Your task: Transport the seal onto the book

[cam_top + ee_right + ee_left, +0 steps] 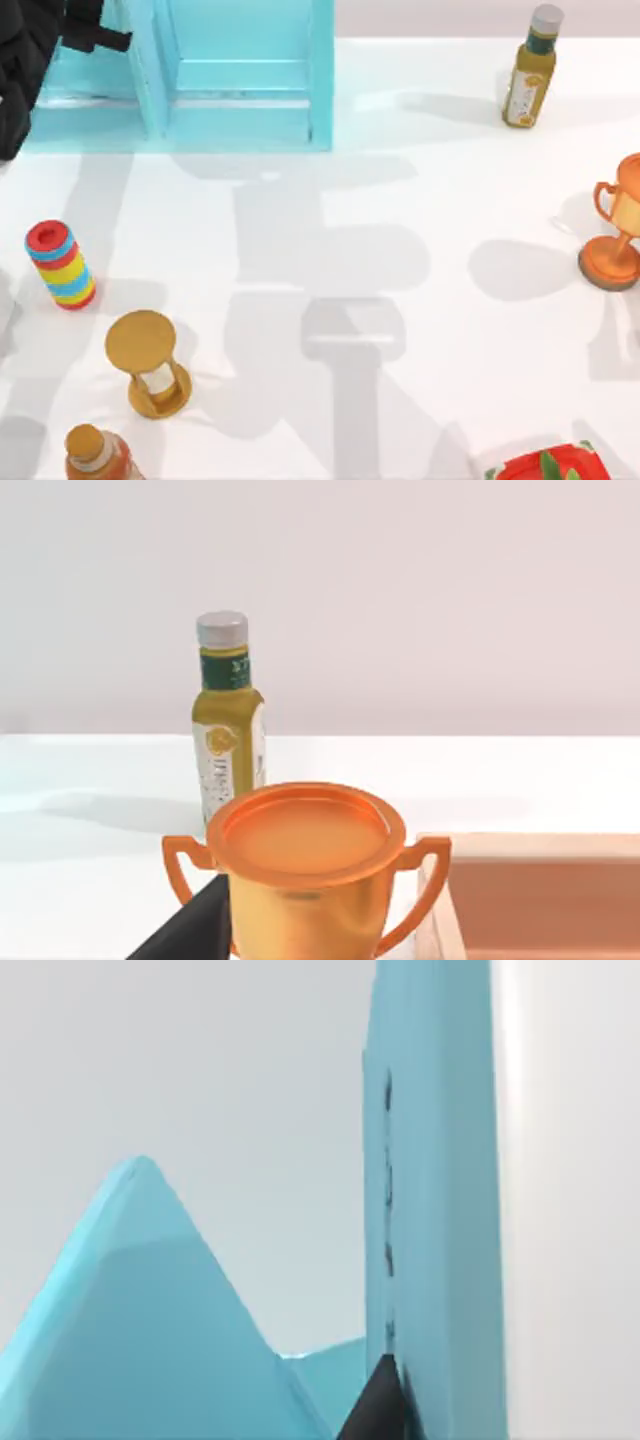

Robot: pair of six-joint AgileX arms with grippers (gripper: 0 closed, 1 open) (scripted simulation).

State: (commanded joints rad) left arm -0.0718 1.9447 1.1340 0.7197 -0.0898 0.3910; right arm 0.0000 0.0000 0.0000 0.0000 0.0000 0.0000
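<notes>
Overhead, our white worktop [330, 300] carried long grey shadows, with a light-blue shelf unit [240, 75] at its far edge; our left arm [30, 60] sat beside it, tool state untellable.

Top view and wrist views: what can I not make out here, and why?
Top view: left arm, cut off by the upper left corner.
Top view: red item and brown bottle, cut off by the bottom edge.
Right wrist view: trophy, base cut off by the bottom edge.
</notes>
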